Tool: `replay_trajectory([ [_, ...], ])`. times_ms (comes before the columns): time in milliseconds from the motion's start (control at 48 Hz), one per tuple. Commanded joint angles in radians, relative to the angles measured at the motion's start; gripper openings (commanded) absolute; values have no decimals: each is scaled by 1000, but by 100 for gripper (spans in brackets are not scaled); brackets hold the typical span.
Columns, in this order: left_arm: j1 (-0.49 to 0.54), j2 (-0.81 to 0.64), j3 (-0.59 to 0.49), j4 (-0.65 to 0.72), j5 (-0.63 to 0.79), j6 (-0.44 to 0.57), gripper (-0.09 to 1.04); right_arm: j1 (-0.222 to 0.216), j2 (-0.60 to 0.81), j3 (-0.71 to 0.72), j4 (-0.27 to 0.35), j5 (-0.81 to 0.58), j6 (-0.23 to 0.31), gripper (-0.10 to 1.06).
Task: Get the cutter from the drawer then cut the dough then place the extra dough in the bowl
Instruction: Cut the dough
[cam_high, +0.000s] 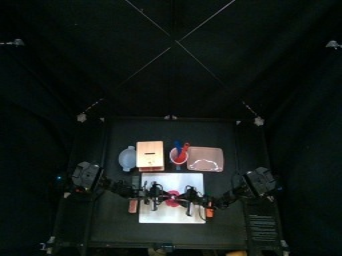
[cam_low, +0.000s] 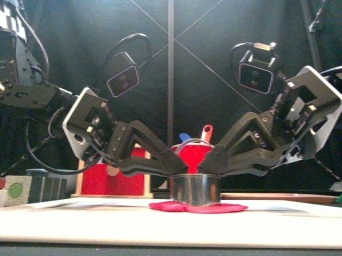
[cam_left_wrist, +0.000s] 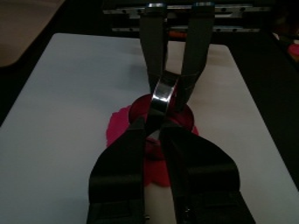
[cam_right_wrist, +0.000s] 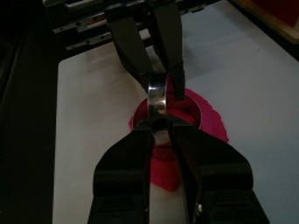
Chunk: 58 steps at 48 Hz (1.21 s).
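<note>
**Both end effectors on the cutter, cutter down on the dough**

You have the round metal cutter (cam_low: 197, 188) standing upright on the red dough (cam_low: 230, 208), right in the middle of the white cutting board (cam_left_wrist: 82, 79). In the front view, dough shows on both sides of the cutter's base.

Your left end effector (cam_left_wrist: 165, 119) comes in low from the left. Its jaws are drawn in tight and pinch the top of the cutter. Your right end effector (cam_right_wrist: 163, 119) mirrors it from the right, jaws equally narrow and also clamped at the cutter's top. The two sets of tips face each other across the metal ring. Both wrist views show the opposite arm's jaws reaching in from the far side of the same ring.

Look behind the board, along the back of the surface (cam_high: 100, 205). The blue-grey bowl (cam_high: 128, 158) sits furthest left, with the wooden box (cam_high: 150, 152) just beside it. Then come the red cup (cam_high: 181, 149) with its toy knives and the pink tray (cam_high: 209, 157) on the right. The bowl is well apart from the dough. Whether the box's drawer is open, you cannot tell from here.
</note>
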Motion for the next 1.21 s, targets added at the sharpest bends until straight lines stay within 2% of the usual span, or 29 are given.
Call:
replay_trajectory([
  [21,-57,48,20,6,23,-46,39,-14,29,-26,2,37,14,52],
  [188,-57,51,20,6,28,-46,35,-17,34,-23,2,38,15,52],
  [667,-57,49,18,8,40,-44,35,-32,38,-18,2,48,12,52],
  [1208,-63,40,11,9,57,-35,35,-87,37,-3,-21,74,2,52],
])
